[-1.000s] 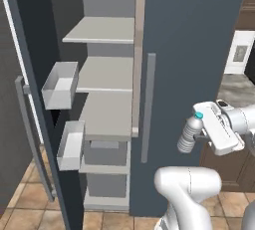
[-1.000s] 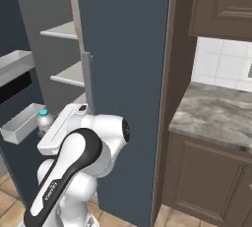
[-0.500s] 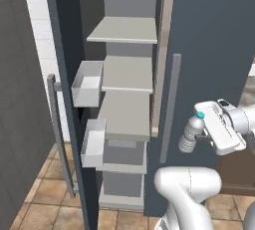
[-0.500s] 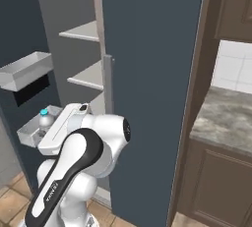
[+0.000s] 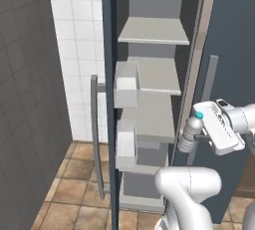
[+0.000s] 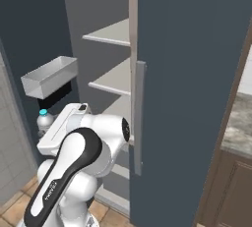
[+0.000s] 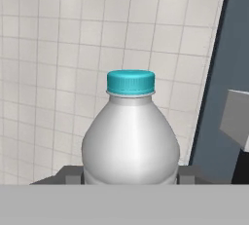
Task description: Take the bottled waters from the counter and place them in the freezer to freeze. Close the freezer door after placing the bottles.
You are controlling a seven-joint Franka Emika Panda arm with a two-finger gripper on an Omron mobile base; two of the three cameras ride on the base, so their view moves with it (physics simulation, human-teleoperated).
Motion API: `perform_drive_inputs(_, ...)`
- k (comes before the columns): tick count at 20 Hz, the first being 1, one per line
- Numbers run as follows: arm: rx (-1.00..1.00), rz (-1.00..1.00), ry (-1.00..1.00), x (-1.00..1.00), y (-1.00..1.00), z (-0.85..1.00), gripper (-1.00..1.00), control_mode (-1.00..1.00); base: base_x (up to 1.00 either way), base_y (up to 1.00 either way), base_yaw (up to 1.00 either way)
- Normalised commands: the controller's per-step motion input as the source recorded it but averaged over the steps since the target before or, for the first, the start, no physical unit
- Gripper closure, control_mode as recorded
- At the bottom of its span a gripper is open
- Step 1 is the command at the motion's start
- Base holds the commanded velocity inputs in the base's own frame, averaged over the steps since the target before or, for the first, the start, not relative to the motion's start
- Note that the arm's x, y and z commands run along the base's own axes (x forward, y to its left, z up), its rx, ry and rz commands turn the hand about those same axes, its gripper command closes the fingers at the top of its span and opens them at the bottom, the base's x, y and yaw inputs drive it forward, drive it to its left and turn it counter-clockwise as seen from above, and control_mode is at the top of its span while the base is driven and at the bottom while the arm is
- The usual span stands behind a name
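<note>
Fingers [image 7: 130, 175] seemingly clamped on the teal-capped bottle [image 7: 130, 131], tips barely visible.

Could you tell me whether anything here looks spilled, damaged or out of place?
Nothing stands out. The teal-capped bottle sits upright in the gripper, cap on, no spill. The freezer door stands open, its bins level, and the shelves look intact.
</note>
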Motion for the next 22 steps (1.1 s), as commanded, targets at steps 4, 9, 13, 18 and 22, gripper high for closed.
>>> perform_drive_inputs(4,0.00,0.00,0.00,0.00,0.00,0.00,1.00,1.00,0.43,0.04,0.00)
perform_drive_inputs(9,0.00,0.00,0.00,0.00,0.00,0.00,1.00,1.00,0.47,0.01,0.00)
perform_drive_inputs(13,0.00,0.00,0.00,0.00,0.00,0.00,1.00,1.00,0.25,0.18,0.00)
perform_drive_inputs(18,0.00,0.00,0.00,0.00,0.00,0.00,1.00,1.00,0.22,0.30,0.00)
perform_drive_inputs(22,0.00,0.00,0.00,0.00,0.00,0.00,1.00,1.00,0.18,0.26,0.00)
